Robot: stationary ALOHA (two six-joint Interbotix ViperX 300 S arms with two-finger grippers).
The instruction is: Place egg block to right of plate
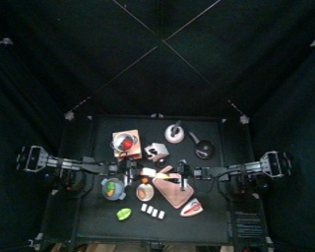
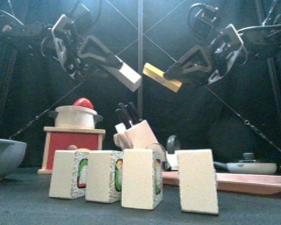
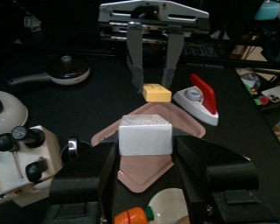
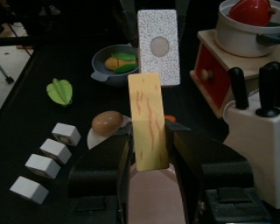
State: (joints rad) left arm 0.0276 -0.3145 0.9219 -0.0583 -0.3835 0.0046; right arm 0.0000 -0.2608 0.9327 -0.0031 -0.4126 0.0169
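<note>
While it hangs in the air just left of the plate (image 3: 187,125), the egg block (image 3: 146,138) sits clamped between the left gripper's (image 3: 146,149) jaws.
It is a small white slab with faint speckles (its top edge faces the left wrist camera), far smaller than the pale-pink plate. Facing it, the right gripper (image 4: 149,144) pinches a yellow slab (image 4: 146,105). Farther off, a grey bowl (image 4: 104,66) holds green and orange pieces, and a pale pot (image 4: 241,37) holds a red round piece (image 4: 255,9).

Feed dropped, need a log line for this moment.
left gripper: holds egg block | right gripper: holds yellow block | both raised, only right one over plate | egg block not placed
</note>
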